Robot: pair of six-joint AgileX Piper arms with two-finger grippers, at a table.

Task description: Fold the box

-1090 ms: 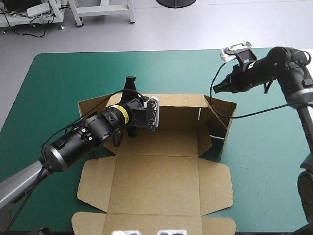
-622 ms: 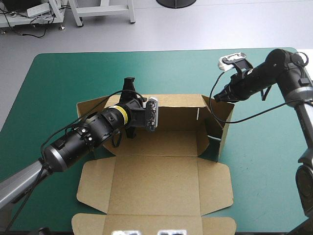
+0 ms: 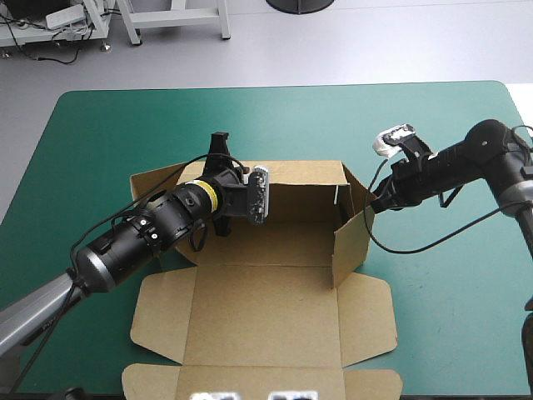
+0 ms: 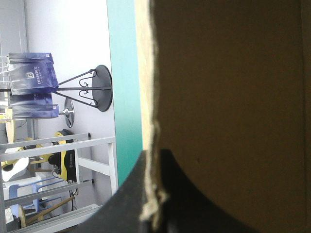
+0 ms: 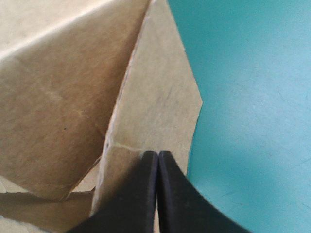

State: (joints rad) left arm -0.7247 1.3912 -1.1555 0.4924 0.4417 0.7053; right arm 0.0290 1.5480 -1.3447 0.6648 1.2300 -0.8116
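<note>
One box [image 3: 275, 287], brown board, part raised, lies near the middle of the teal-green tabletop [image 3: 108, 125].
- The sheet's long axis runs from the far edge to the near edge.
- The lid panel [image 3: 266, 312] lies flat and points toward the near edge. The tray part sits at the far end, with its own length running left to right.
- Two walls are clearly up: the far wall [image 3: 304, 179], which is upright, and the right end wall [image 3: 352, 242], which stands at the right edge of the tray floor.
- The left end is partly hidden under the left arm.

Two claws, one per arm.

The left claw [image 3: 221, 143] is clamped on the top edge of the far wall, toward that wall's left end. In the left wrist view the ragged board edge passes into the left claw [image 4: 154, 158], with a black finger [image 4: 127, 201] on each face. Brown board fills the space ahead of the claw and to one side. A strip of tabletop [image 4: 124, 97] lies on the other side.

The right claw [image 3: 372, 206] has its fingers pressed together in one point, with nothing between them. It sits against the outer face of the right end wall. In the right wrist view that wall [image 5: 160, 102] lies under and ahead of the right claw [image 5: 158, 156], with bare tabletop [image 5: 252, 97] just beside it.
</note>
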